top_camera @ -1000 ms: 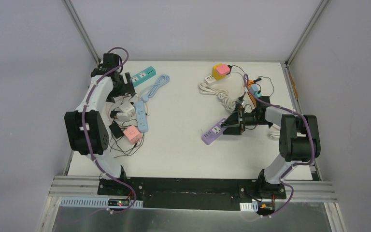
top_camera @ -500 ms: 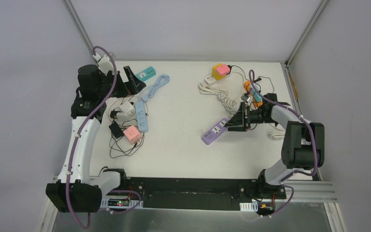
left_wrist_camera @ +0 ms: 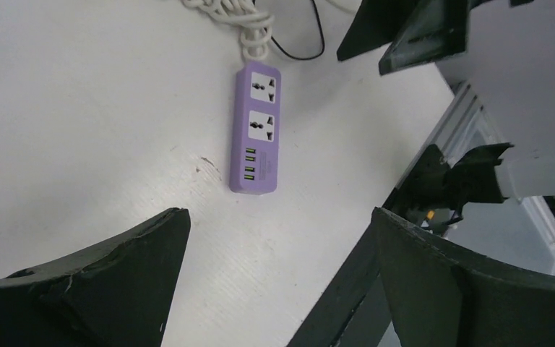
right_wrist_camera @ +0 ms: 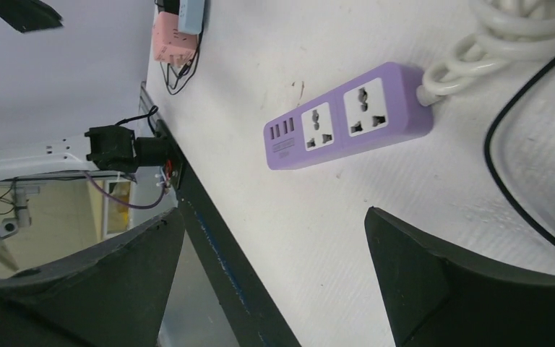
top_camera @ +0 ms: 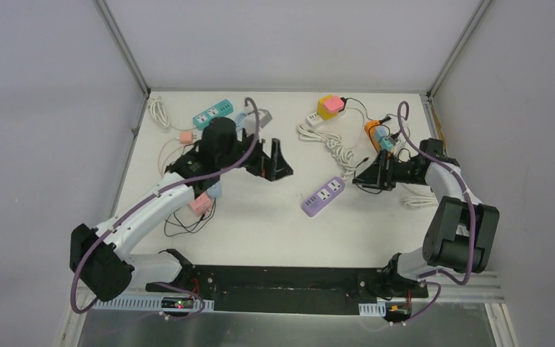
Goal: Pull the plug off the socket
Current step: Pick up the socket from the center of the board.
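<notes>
We are holding both jaws released and empty; the purple power strip (top_camera: 323, 196) is lying diagonally between them, its corded end toward the nearer right arm (top_camera: 441, 173).

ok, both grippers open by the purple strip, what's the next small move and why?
Probably go to the purple strip; both its sockets look empty, and the left gripper and right gripper are open, holding nothing. I'd swing the left gripper toward the strip, keeping the right one about where it is.
</notes>
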### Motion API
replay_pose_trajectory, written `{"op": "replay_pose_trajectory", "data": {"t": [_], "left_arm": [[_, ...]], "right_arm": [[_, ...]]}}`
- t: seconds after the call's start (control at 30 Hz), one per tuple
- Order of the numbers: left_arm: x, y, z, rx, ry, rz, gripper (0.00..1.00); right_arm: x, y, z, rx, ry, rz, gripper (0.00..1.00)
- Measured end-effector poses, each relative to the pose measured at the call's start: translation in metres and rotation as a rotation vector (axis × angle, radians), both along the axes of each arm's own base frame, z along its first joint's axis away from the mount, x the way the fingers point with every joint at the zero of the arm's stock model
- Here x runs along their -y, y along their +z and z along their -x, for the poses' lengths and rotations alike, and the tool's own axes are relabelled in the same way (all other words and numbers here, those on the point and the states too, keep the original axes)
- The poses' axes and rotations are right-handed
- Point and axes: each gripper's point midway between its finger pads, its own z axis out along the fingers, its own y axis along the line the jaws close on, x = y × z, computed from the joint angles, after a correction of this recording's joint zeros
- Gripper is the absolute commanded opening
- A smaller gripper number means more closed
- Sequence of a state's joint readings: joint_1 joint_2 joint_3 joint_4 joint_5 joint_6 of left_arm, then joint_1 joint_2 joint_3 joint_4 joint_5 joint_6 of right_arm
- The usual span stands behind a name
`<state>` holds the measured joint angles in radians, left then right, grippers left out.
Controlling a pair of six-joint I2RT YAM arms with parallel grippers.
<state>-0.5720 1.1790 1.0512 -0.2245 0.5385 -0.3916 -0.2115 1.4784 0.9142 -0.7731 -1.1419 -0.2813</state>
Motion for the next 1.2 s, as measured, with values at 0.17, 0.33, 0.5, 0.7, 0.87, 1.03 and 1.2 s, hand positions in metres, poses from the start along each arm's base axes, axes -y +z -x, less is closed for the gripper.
{"op": "replay_pose_trajectory", "data": {"t": [0.17,0.33,0.5,0.7,0.87,1.03,1.2], "left_arm": [[0.054,-0.057,0.012,0.023,-0.06,-0.195,0.99],[0.099,-0.1,0.01,0.077,-0.069,-0.412,0.99],[0.133,-0.133,-0.001,0.144,-0.043,-0.58,0.99],[0.146,-0.173,-0.009,0.117,-0.041,-0.684,0.99],[0.155,-0.193,-0.012,0.07,-0.063,-0.707,0.93],[0.166,-0.207,-0.008,0.036,-0.102,-0.7,0.82],[0.172,-0.225,-0.004,0.004,-0.137,-0.713,0.74]], "right_arm": [[0.017,0.003,-0.009,0.061,-0.084,0.041,1.0],[0.03,-0.003,-0.015,0.065,-0.146,0.059,1.0],[0.036,-0.004,-0.02,0.074,-0.172,0.076,1.0],[0.039,-0.006,-0.023,0.086,-0.182,0.083,1.0],[0.039,-0.011,-0.02,0.073,-0.187,0.083,1.0],[0.04,-0.011,-0.021,0.076,-0.189,0.083,1.0],[0.04,-0.013,-0.02,0.071,-0.189,0.082,1.0]]}}
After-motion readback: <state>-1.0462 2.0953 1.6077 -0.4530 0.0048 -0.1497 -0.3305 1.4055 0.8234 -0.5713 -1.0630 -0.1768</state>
